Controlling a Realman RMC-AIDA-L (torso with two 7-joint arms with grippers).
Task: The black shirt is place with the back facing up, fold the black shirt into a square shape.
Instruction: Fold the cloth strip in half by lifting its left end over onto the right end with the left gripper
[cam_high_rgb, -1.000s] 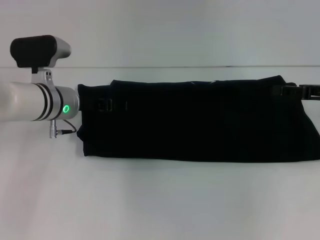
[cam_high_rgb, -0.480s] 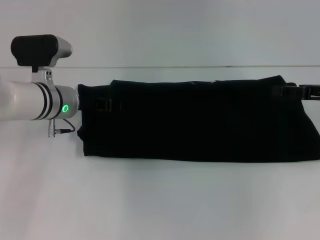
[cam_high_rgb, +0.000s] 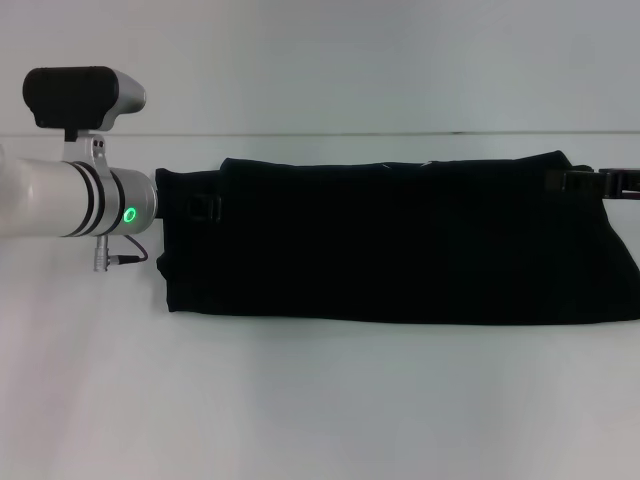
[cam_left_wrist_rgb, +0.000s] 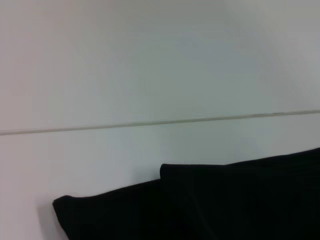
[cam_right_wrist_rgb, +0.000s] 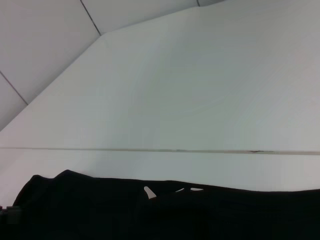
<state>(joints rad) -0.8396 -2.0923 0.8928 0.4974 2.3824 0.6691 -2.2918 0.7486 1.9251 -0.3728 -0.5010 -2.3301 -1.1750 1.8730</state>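
The black shirt (cam_high_rgb: 400, 240) lies folded into a long band across the white table. My left gripper (cam_high_rgb: 205, 208) is over the shirt's left end, near its far corner; it is black against the black cloth. My right gripper (cam_high_rgb: 562, 182) is at the shirt's far right corner. The left wrist view shows a corner of the shirt (cam_left_wrist_rgb: 225, 205) with layered edges. The right wrist view shows the shirt's edge (cam_right_wrist_rgb: 100, 210) with small white marks (cam_right_wrist_rgb: 149, 192) on it.
The white table (cam_high_rgb: 320, 400) runs back past a seam (cam_high_rgb: 320, 134) in its top. My left arm's white forearm (cam_high_rgb: 50, 200) and its camera housing (cam_high_rgb: 80, 97) reach in from the left edge.
My left gripper has partly closed over the shirt's end. The shirt and the right gripper have not visibly moved.
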